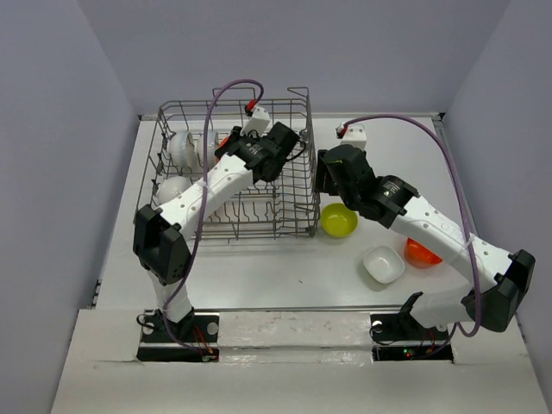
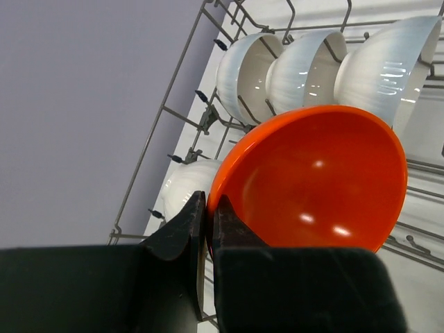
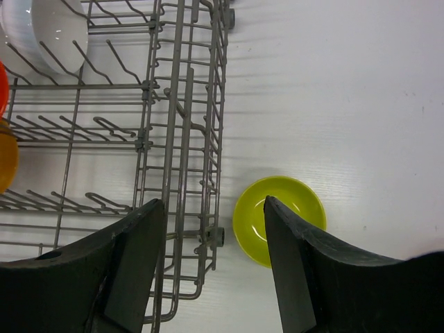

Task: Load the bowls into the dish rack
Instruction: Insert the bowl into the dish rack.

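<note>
Over the rack [image 1: 250,224], the left claw [image 2: 208,229] was clamped on the rim of a red bowl [image 2: 319,180], held on its edge just beside a row of white bowls [image 2: 305,69] standing in the tines. Outside the rack's right wall, the green bowl [image 3: 251,225] sat mouth up on the bench [image 3: 347,104], right below the right claw [image 3: 211,208], whose jaws stood wide apart. That arm was the nearer one. A square bowl [image 1: 383,264] and a second red bowl [image 1: 420,253] waited on the bench too, near the right arm.
</note>
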You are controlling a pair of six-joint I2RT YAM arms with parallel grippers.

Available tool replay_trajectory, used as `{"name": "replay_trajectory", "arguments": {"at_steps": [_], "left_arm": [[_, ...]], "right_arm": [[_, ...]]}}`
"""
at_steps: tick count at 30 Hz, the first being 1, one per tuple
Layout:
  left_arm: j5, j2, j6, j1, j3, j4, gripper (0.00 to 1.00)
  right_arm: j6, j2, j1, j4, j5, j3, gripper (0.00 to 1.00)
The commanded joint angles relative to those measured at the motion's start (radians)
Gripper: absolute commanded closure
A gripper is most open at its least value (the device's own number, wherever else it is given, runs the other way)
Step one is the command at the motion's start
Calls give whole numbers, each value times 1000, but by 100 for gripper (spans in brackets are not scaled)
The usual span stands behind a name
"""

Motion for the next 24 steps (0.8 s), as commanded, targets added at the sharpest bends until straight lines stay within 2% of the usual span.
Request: {"name": "replay_trajectory", "arguments": {"at_steps": [1,4,12,24], "left_arm": [[-160,51,-197,-19,97,-209,100],[-180,82,-255,-22,126,-290,100],[-207,64,-248,-24,77,-289,100],[-201,36,-268,-28,-76,-289,100]], "right_arm": [[2,-15,5,32,-14,-4,35],[2,-11,5,44,-42,-8,35],[3,-8,5,63,-71,-24,35],[9,-12,5,80,-93,-44,35]]}}
